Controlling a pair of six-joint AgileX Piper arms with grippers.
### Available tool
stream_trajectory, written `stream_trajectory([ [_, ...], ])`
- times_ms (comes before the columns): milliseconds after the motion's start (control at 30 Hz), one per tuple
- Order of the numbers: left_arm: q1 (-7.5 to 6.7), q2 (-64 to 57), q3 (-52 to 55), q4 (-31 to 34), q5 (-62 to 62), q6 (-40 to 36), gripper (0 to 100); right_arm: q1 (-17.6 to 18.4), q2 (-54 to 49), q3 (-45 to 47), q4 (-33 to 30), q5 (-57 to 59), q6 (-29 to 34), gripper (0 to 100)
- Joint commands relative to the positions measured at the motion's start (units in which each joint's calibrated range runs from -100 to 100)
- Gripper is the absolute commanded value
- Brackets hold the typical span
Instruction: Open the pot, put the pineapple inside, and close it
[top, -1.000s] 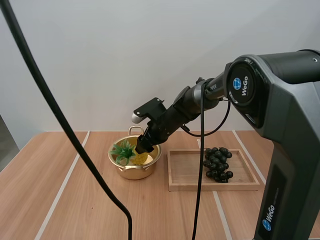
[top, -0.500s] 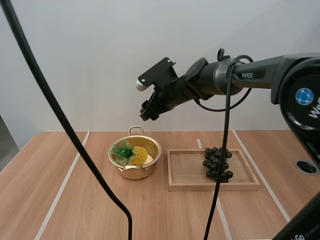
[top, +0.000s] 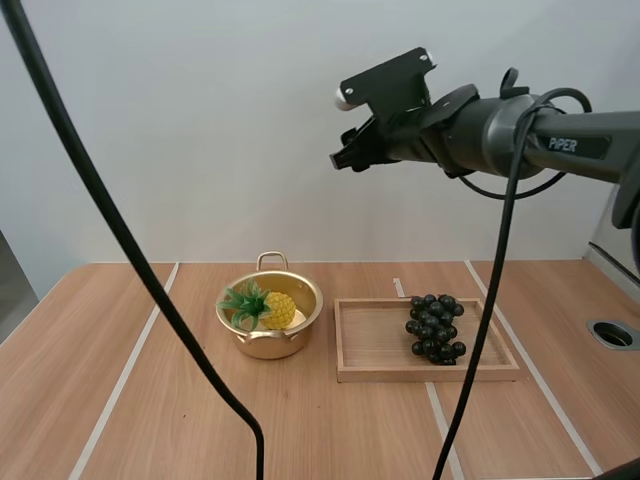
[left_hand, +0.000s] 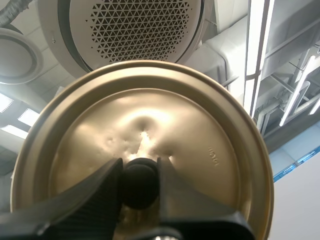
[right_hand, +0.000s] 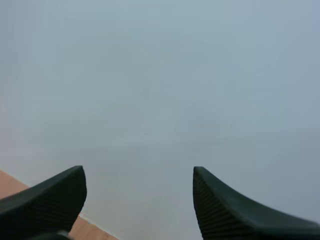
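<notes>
Left wrist view, nearest first: left pincer (left_hand: 140, 170) pinching the small black knob (left_hand: 140, 186) of the lid (left_hand: 200, 125), one finger on each side; beyond it the lid's gold disc, dented about the centre. Judged: thin sheet metal, so light and stiff, surface smooth; the knob is the only sound hold, yet it is round, so the disc may swing in the pinch – carry level, set down slowly. Right wrist view: right pincer (right_hand: 139, 175) spread wide, nothing between the fingers. High view: on the desk (top: 180, 420), left of centre, the pot (top: 268, 346) stands open with the pineapple (top: 279, 310) inside, its green leaves at or just above the rim on the left side. Pineapple looks a light, rigid plastic model; judged, the leaves could keep the lid from seating. Just right of the pot, the wooden tray (top: 372, 373), grapes (top: 433, 328) in its right half. Farthest, upper right of frame, the right arm held high, well clear of the pot. Left to do: closing
</notes>
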Motion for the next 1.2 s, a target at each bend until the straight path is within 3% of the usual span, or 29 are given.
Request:
stream_trajectory([
  [0,-0.01,0.2,-0.4,0.0,-0.7,-0.3,0,-1.2,-2.0,-2.3,4.8,-2.6,0.2,100],
  [500,-0.01,0.2,-0.4,0.0,1.4,-0.3,0,-6.5,-4.0,-6.3,17.2,-1.1,1.1,100],
  [767,-0.01,0.2,-0.4,0.0,1.4,-0.3,0,-9.7,-4.0,-6.3,17.5,-0.2,5.4,100],
  [1167,-0.01,0.2,-0.4,0.0,1.4,-0.3,0,-9.8,-4.0,-6.2,17.5,0.9,5.4,100],
])
